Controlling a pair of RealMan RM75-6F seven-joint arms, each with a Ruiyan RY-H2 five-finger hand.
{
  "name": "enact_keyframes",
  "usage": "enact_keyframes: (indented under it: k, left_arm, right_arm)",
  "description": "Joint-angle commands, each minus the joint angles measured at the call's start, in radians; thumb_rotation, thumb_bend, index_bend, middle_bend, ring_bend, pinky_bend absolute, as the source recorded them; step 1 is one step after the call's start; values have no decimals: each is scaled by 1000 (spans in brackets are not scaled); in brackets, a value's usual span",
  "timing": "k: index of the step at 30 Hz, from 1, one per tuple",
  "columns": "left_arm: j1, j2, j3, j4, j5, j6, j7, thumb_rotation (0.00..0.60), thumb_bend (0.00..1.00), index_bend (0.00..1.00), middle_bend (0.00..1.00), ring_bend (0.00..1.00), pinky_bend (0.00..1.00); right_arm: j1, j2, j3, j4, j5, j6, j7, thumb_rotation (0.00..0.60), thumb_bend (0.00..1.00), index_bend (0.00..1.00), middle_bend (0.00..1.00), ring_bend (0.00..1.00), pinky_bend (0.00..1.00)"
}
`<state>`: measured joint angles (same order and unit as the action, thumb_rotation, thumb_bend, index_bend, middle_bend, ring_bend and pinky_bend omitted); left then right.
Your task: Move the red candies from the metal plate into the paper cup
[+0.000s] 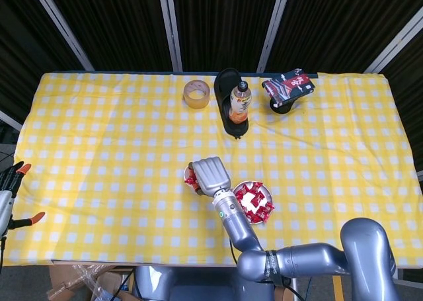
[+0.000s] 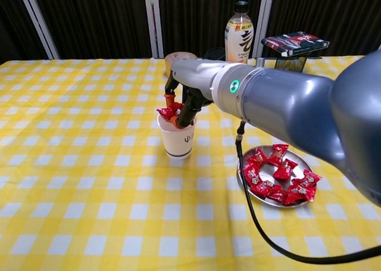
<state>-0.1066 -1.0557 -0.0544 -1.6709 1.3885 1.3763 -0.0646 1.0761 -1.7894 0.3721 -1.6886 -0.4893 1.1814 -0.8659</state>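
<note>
The right robot hand (image 2: pixel 181 101) grips a red candy (image 2: pixel 166 112) over the cup (image 2: pixel 177 140) (mid-table). The left robot hand (image 1: pixel 8 188), fingers apart, holds nothing at the table's left edge.

- You've got a small dark mark printed on the cup (image 2: pixel 178 143), too small to read.
- Your bottle (image 2: pixel 239 35) label shows large characters, not legible here.

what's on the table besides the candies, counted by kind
paper cup: 1
metal plate: 1
drink bottle: 1
tape roll: 1
black tray: 1
red-and-black packet: 1
black stand: 1
total: 7
</note>
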Motion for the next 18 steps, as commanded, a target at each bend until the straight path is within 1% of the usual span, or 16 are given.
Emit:
enact_keyframes:
  k: [1,7,18]
  left_arm:
    - [0,1,0,0,-1,0,-2,600,46,0,0,0,0]
    - [1,2,1,0,-2,-1,-3,600,46,0,0,0,0]
    - [0,4,3,-4,-3,-4,0,600,46,0,0,0,0]
  right_arm:
    - [11,-17,0,26,8,-9,10,600,586,595,886,915,952]
    - [25,-29,2,62,9,-20,22,600,587,594,886,915,953]
    - [29,-27,-5,83,19,-26,28,600,586,588,886,915,952]
